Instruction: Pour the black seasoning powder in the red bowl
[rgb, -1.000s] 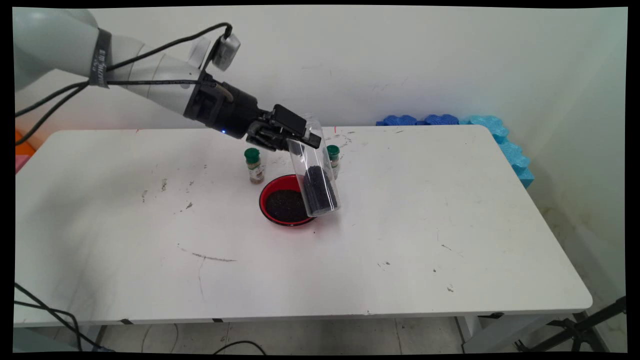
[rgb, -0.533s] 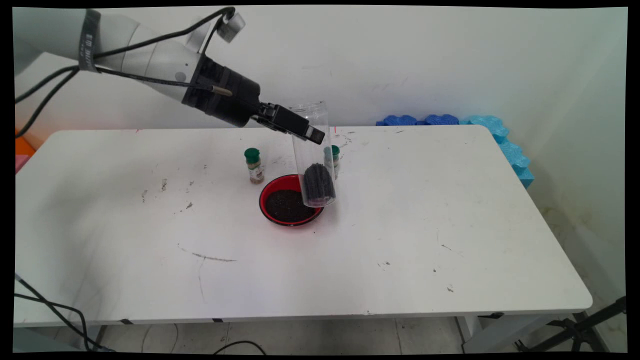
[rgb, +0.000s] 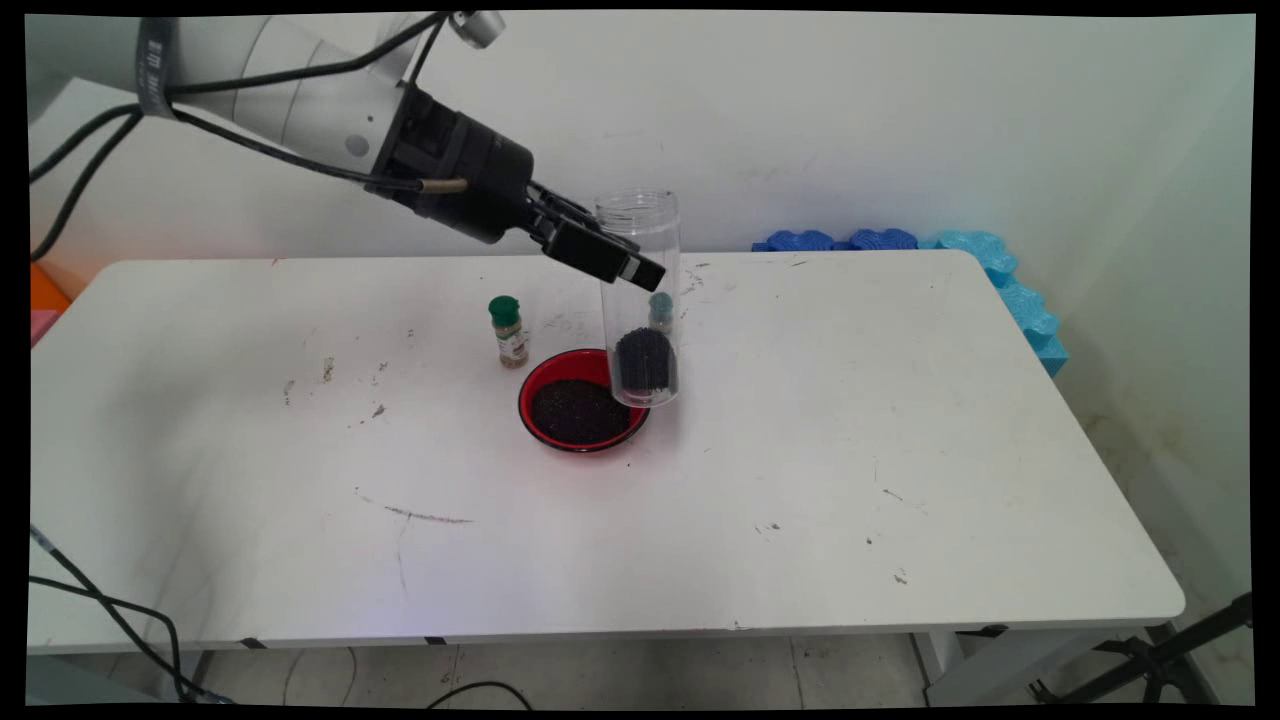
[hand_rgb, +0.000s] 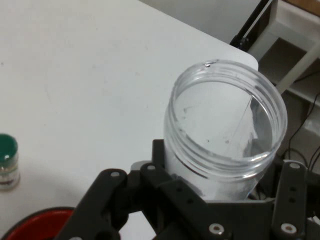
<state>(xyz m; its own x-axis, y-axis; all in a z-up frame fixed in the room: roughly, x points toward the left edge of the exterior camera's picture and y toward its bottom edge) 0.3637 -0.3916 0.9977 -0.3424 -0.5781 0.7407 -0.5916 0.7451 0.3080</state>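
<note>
The clear plastic jar (rgb: 640, 298) sits at the centre of the main view, gripped near its upper half by the black gripper (rgb: 610, 262), whose fingers are clamped on its wall. A second ago the jar leaned with its mouth toward the upper left and its base swung out to the right; now it stands almost upright, mouth up, and has risen a little and moved slightly right in the frame. The dark grains that lay along its lower side have settled into a heap at its bottom. With the mouth up, nothing can spill from it as it stands.

In the hand view the jar's open threaded mouth (hand_rgb: 229, 117) faces the camera, lidless, with the linkage closed around the body below it.

Just below and left of the jar's base lies the red bowl (rgb: 584, 402), holding a flat layer of the same dark grains; the jar's base hangs over the bowl's right rim.

A small green-capped spice bottle (rgb: 508, 331) stands upright to the upper left of the bowl. A second green-capped bottle (rgb: 661, 310) stands behind the jar, seen through its clear wall.

All rest on the white table (rgb: 900, 450).
</note>
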